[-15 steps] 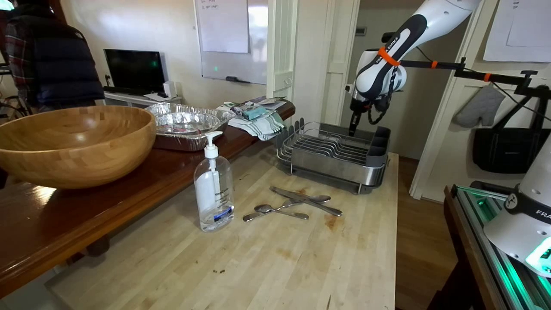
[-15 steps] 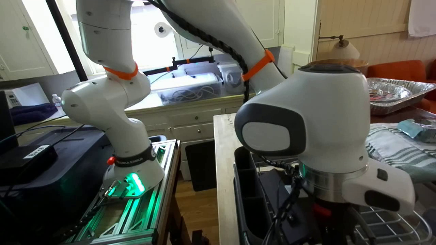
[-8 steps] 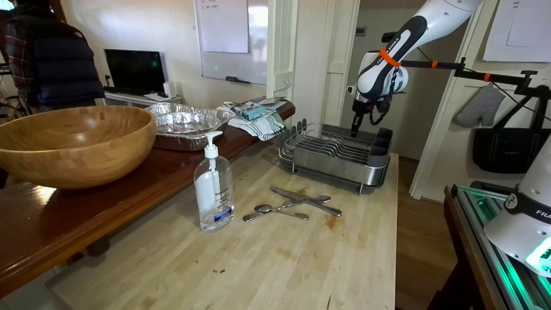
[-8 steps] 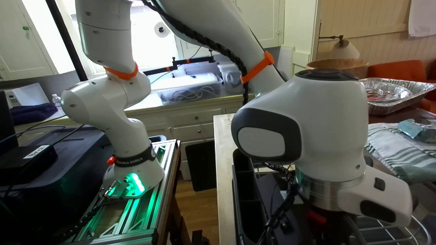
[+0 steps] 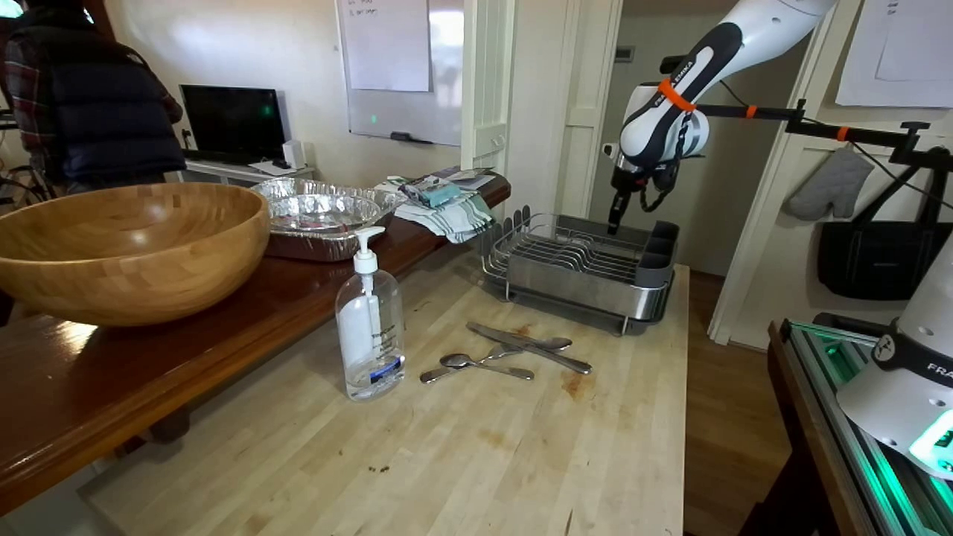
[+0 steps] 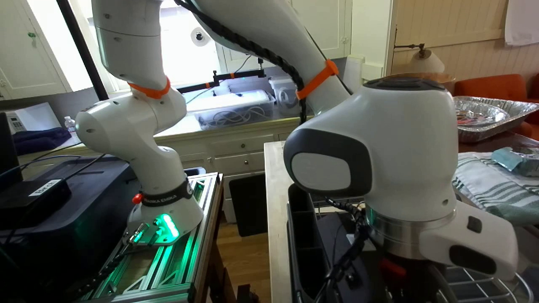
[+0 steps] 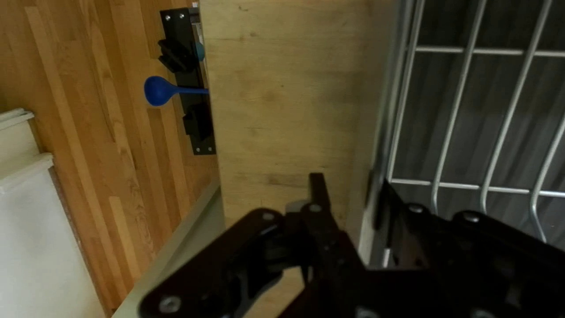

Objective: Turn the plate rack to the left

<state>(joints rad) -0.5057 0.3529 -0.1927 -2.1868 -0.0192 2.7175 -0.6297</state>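
Note:
The plate rack (image 5: 573, 281) is a silver-grey metal rack with a wire floor and dark cups at one end. It stands on the wooden table near its far end and also shows in the wrist view (image 7: 476, 115). In an exterior view its dark cup strip (image 6: 309, 240) shows beside the wrist. My gripper (image 5: 613, 228) points down at the rack's far long side. In the wrist view my gripper (image 7: 352, 181) is open, with one finger outside the rack's side wall and one inside. Neither is seen to pinch the wall.
Crossed cutlery (image 5: 514, 351) and a clear soap bottle (image 5: 371, 335) stand before the rack. A big wooden bowl (image 5: 134, 253), foil trays (image 5: 320, 212) and a striped towel (image 5: 447, 216) are on the higher brown counter alongside. The table edge (image 5: 686, 387) runs close to the rack's cup end.
The rack has shifted slightly towards the table edge by the robot base, with my gripper moving along. In the last half second my gripper has risen a little while the rack stayed still.

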